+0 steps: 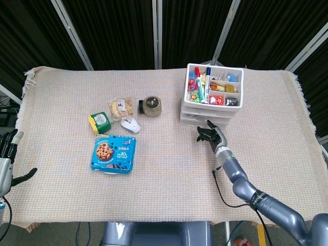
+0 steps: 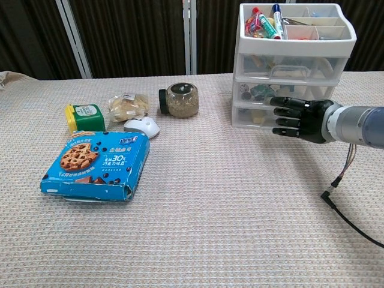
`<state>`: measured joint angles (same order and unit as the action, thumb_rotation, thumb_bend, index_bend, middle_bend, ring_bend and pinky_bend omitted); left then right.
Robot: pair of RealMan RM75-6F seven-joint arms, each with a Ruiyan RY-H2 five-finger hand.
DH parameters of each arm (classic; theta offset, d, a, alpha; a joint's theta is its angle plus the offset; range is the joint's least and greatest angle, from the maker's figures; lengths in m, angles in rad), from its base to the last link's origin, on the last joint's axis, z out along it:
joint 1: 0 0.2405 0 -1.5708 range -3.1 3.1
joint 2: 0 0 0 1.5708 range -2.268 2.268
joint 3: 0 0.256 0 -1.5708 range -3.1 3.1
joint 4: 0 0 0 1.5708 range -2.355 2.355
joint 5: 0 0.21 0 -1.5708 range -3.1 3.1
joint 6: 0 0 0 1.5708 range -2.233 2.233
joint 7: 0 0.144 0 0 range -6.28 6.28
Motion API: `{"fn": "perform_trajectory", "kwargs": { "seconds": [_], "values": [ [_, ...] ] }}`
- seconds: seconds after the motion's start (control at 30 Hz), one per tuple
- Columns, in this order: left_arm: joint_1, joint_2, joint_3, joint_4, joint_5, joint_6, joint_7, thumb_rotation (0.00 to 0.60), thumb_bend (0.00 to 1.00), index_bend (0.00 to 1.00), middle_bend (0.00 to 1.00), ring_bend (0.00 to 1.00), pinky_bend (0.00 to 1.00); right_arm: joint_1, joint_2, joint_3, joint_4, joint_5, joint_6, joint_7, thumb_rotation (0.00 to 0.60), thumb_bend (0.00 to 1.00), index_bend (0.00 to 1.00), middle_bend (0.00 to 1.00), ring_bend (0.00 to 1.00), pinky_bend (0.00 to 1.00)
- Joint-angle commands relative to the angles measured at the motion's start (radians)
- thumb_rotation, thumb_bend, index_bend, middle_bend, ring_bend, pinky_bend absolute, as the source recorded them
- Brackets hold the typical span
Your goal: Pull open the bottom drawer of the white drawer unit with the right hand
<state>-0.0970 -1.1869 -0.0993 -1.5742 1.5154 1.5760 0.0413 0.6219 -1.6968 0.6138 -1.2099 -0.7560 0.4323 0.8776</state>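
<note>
The white drawer unit stands at the table's back right, its top tray full of pens and small items. Its bottom drawer looks closed; the unit's front also shows in the head view. My right hand hovers right in front of the bottom drawer's face, fingers partly curled and pointing left, covering the handle area. Whether the fingers touch the handle cannot be told. From above, the right hand sits at the unit's front edge. My left hand hangs off the table's left edge, fingers spread, holding nothing.
A blue cookie box, a green tin, a white mouse, a snack bag and a round jar lie at the left and middle. A black cable trails on the cloth below my right forearm.
</note>
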Motion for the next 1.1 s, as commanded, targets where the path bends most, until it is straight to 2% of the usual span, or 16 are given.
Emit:
{"fn": "perform_trajectory", "kwargs": {
  "seconds": [0.03,0.4,0.77,0.83,1.1],
  "values": [
    [-0.001,-0.001,0.002,-0.001,0.0,-0.003,0.004,0.6,0.09,0.0,0.0,0.0,0.0,-0.006,-0.001,0.006,-0.005,-0.013,-0.019,0.008,0.6,0.4,0.36,0.87,0.82,0.63],
    [-0.001,-0.001,0.005,-0.004,0.003,-0.001,0.005,0.6,0.09,0.0,0.0,0.0,0.0,-0.035,0.001,0.014,-0.036,-0.055,-0.047,0.019,0.6,0.41,0.37,0.87,0.82,0.63],
    [0.0,-0.003,0.012,-0.009,0.019,0.005,0.01,0.6,0.09,0.0,0.0,0.0,0.0,-0.121,0.032,-0.01,-0.153,-0.128,-0.035,0.025,0.6,0.4,0.37,0.87,0.81,0.63],
    [0.0,-0.003,0.013,-0.009,0.02,0.006,0.012,0.6,0.09,0.0,0.0,0.0,0.0,-0.134,0.038,-0.017,-0.168,-0.137,-0.032,0.025,0.6,0.4,0.35,0.86,0.81,0.63],
    [0.003,-0.004,0.019,-0.015,0.036,0.016,0.018,0.6,0.09,0.0,0.0,0.0,0.0,-0.183,0.06,-0.061,-0.235,-0.181,0.029,-0.002,0.6,0.38,0.16,0.82,0.78,0.6]
  ]
}}
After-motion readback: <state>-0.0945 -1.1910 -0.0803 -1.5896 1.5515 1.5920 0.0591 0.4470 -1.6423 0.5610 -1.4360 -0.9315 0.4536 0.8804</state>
